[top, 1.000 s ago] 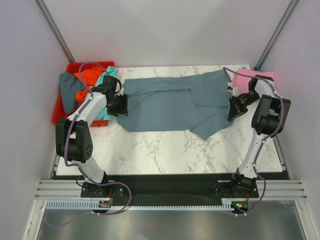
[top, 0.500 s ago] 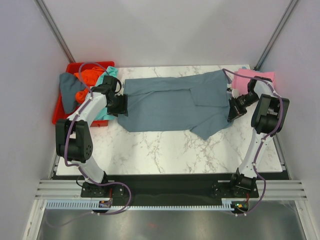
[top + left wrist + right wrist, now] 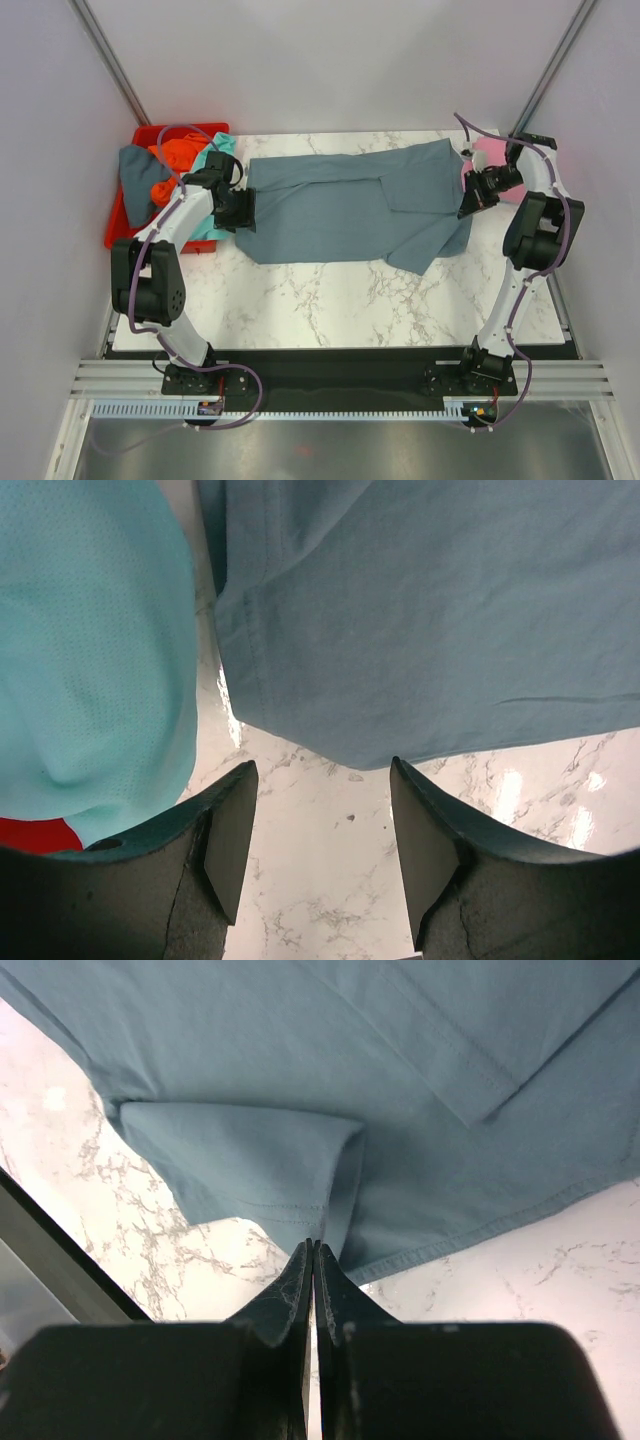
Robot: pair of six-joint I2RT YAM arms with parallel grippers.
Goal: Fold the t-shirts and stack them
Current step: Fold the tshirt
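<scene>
A large slate blue-grey t-shirt (image 3: 350,205) lies spread across the far half of the marble table (image 3: 330,300). My left gripper (image 3: 243,210) is open just off its left hem, with bare marble between the fingers (image 3: 320,820). The hem (image 3: 430,610) lies just beyond the fingertips. My right gripper (image 3: 466,198) is at the shirt's right edge, jaws shut (image 3: 314,1248) on a raised fold of the shirt (image 3: 300,1060). A teal shirt (image 3: 205,225) lies beside my left gripper (image 3: 90,630). A pink shirt (image 3: 490,152) lies at the far right, partly hidden by my right arm.
A red bin (image 3: 115,225) at the far left holds an orange shirt (image 3: 180,155) and a dark blue-grey cloth (image 3: 140,180). A black strip (image 3: 330,365) runs along the table's near edge. Grey walls close in both sides.
My right gripper has moved farther back along the shirt's right edge, drawing the cloth with it. The left arm has not moved.
</scene>
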